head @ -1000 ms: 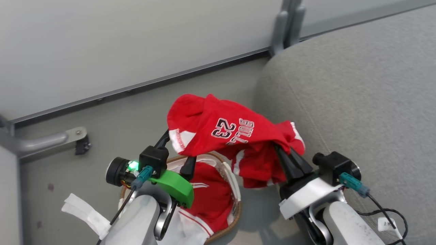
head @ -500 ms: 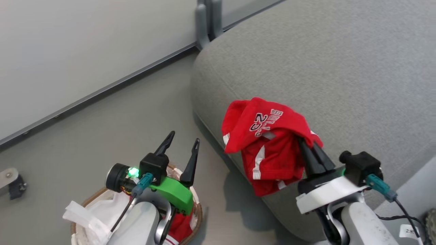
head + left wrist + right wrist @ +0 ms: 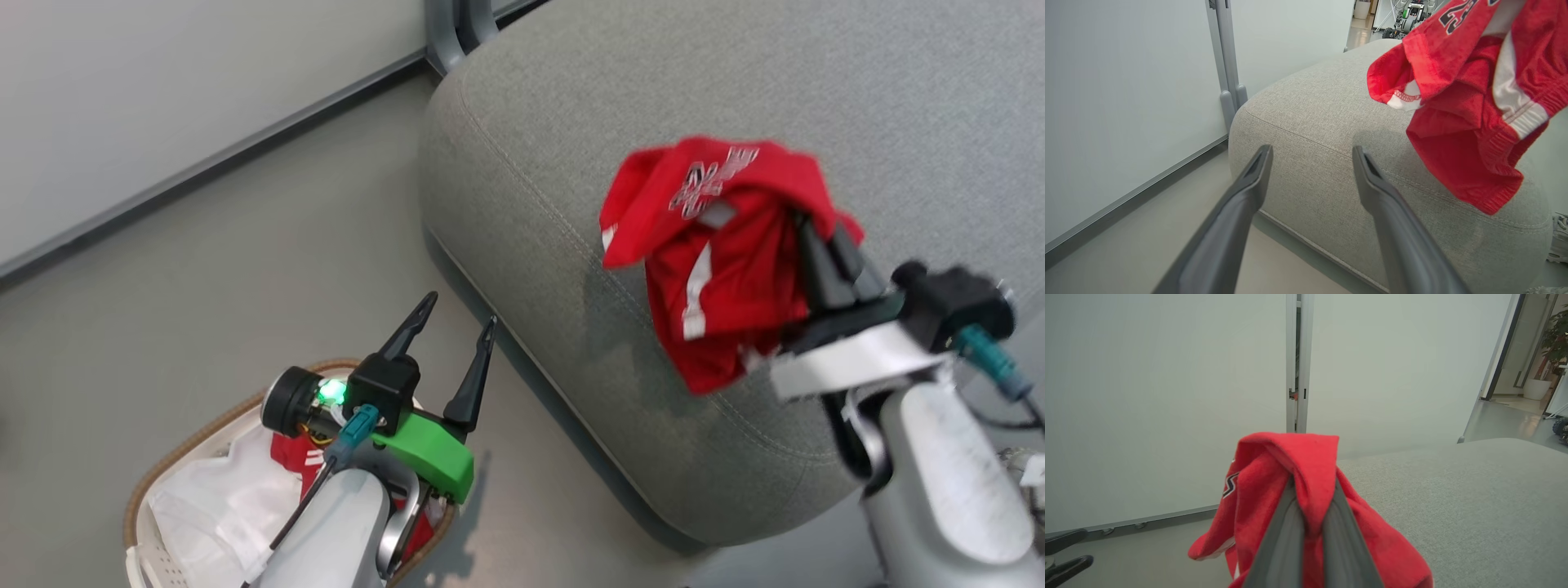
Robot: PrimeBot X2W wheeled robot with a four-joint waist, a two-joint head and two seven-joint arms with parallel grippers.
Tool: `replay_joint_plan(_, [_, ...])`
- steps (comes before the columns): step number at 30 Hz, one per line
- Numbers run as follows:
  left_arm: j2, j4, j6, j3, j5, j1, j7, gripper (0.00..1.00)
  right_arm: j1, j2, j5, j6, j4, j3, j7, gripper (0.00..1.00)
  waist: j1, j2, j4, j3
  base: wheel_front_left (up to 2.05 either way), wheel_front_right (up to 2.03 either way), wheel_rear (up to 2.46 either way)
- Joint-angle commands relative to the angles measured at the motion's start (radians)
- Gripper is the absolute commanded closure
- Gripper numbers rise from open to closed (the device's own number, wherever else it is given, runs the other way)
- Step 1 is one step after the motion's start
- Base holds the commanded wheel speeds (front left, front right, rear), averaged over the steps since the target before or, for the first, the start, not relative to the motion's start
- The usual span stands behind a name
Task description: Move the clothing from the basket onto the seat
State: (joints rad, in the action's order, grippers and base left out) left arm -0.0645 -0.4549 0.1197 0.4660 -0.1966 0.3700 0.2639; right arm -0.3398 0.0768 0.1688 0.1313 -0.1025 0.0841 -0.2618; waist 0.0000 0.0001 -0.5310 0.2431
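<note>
A bright red garment (image 3: 718, 245) with white stripes and lettering hangs from my right gripper (image 3: 816, 224), which is shut on it above the grey seat (image 3: 571, 122). The right wrist view has the red cloth (image 3: 1294, 465) draped over that gripper's closed fingers (image 3: 1286, 539). My left gripper (image 3: 453, 327) stands open and empty above the floor beside the seat's corner, just beyond the basket (image 3: 196, 429). More red clothing (image 3: 294, 457) lies in the basket under my left arm. From the left wrist view the hanging garment (image 3: 1470, 106) is up at the right, over the seat (image 3: 1310, 122).
A white liner sheet (image 3: 204, 506) lies in the basket. A pale wall panel (image 3: 163, 98) with a grey base rail runs behind, with a grey post (image 3: 457, 24) at the seat's far corner. Grey floor (image 3: 245, 286) lies between wall and seat.
The head view has swung right. My left gripper has stayed open; the right gripper has carried the garment from above the basket up over the seat.
</note>
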Motion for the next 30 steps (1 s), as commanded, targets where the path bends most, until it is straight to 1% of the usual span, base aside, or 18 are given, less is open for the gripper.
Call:
replay_joint_plan(1, [-0.015,0.010,0.003,0.000,0.009,0.022,0.001,0.00,-0.049,0.024,-0.014,-0.001,-0.009,-0.016,-0.005,1.00,0.0000,-0.0001,0.005,0.052,0.00,0.00,0.00])
replay_joint_plan(8, [-0.042,0.041,0.010,0.045,0.033,0.080,0.001,0.00,-0.249,0.118,-0.071,-0.001,-0.082,-0.131,-0.005,1.00,0.0000,-0.0001,0.070,0.176,0.00,0.00,0.00])
replay_joint_plan(11, [-0.052,0.053,0.011,0.073,0.035,0.117,0.001,0.00,-0.339,0.151,-0.095,-0.001,-0.137,-0.179,-0.005,1.00,0.0000,-0.0001,0.099,0.233,0.00,0.00,0.00])
replay_joint_plan(12, [-0.056,0.055,0.012,0.082,0.035,0.129,0.001,0.00,-0.360,0.151,-0.106,-0.001,-0.152,-0.192,-0.005,1.00,0.0000,-0.0001,0.106,0.249,0.00,0.00,0.00])
replay_joint_plan(15, [-0.071,0.065,0.012,0.110,0.027,0.162,0.001,0.00,-0.448,0.174,-0.141,-0.001,-0.236,-0.247,-0.005,1.00,0.0000,-0.0001,0.127,0.302,0.00,0.00,0.00])
replay_joint_plan(19, [-0.081,0.073,0.013,0.144,0.012,0.203,0.001,0.00,-0.537,0.176,-0.161,-0.001,-0.352,-0.336,-0.005,1.00,0.0000,-0.0001,0.162,0.358,0.00,0.00,0.00])
replay_joint_plan(22, [-0.085,0.073,0.013,0.159,0.002,0.223,0.001,0.00,-0.578,0.174,-0.176,-0.001,-0.405,-0.386,-0.005,1.00,0.0000,-0.0001,0.189,0.385,0.00,0.00,0.00])
replay_joint_plan(26, [-0.092,0.070,0.013,0.163,-0.003,0.241,0.001,0.00,-0.601,0.155,-0.181,-0.001,-0.440,-0.410,-0.005,1.00,0.0000,-0.0001,0.218,0.416,0.00,0.00,0.00])
replay_joint_plan(30, [-0.100,0.065,0.013,0.159,-0.006,0.251,0.001,0.00,-0.593,0.129,-0.176,-0.001,-0.448,-0.399,-0.005,1.00,0.0000,-0.0001,0.237,0.432,0.00,0.00,0.00])
